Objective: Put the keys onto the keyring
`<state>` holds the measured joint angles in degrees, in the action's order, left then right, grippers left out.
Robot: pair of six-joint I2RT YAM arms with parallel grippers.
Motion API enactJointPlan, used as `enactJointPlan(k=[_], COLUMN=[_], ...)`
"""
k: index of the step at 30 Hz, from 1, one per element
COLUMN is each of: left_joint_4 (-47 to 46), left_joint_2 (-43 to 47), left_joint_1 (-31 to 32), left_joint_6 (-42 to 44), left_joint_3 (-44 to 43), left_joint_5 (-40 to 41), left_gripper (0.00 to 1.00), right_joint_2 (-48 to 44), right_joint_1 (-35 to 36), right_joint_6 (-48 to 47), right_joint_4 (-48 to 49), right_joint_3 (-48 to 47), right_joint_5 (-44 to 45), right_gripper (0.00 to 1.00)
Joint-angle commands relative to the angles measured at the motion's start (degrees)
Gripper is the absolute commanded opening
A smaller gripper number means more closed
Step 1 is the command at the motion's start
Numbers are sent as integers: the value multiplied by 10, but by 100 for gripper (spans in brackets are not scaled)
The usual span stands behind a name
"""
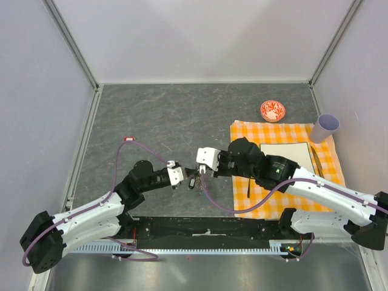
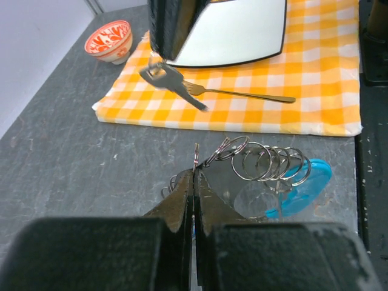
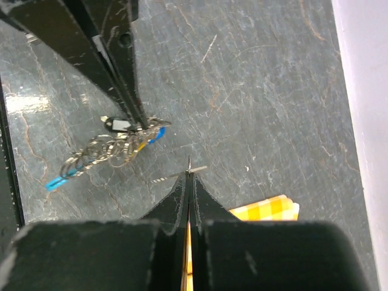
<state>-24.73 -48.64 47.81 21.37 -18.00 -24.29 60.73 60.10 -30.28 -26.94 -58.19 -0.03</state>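
Left wrist view shows the left gripper (image 2: 194, 177) with its jaws pressed together on one ring of the keyring (image 2: 267, 163), holding it up just left of the orange checked cloth (image 2: 327, 103), probably to offer that ring for threading. The right gripper (image 3: 189, 180), also left of the cloth and facing it, is clamped tight on a thin bit of wire with a grey key (image 2: 176, 85) on it, likely lining it up with the ring. Beyond the cloth's far edge the red-and-white bowl (image 1: 273, 111) shows only its painted inside, and the lilac cup (image 1: 327, 125) at the cloth's far right corner appears to hold nothing.
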Motion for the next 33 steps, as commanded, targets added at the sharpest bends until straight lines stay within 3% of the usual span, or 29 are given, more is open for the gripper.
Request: enactJointPlan(k=[1,7,33], left_joint_4=[-78,-79,-78], left_joint_2=[19,14,-4], left_joint_1=[-14,-15,-15], left_joint_6=[30,23,15], left_joint_3=[-5,-3,-13], left_joint_5=[-23,-33,-59], left_gripper=[2,2,2], right_joint_2=[34,58,75], right_joint_1=[-2,-2,-2], right_joint_6=[-33,-41,-43], right_joint_4=[-43,-80,-60], right_joint_3=[-44,-61,-68], right_joint_5=[-40,-59,-99], right_gripper=[0,0,0])
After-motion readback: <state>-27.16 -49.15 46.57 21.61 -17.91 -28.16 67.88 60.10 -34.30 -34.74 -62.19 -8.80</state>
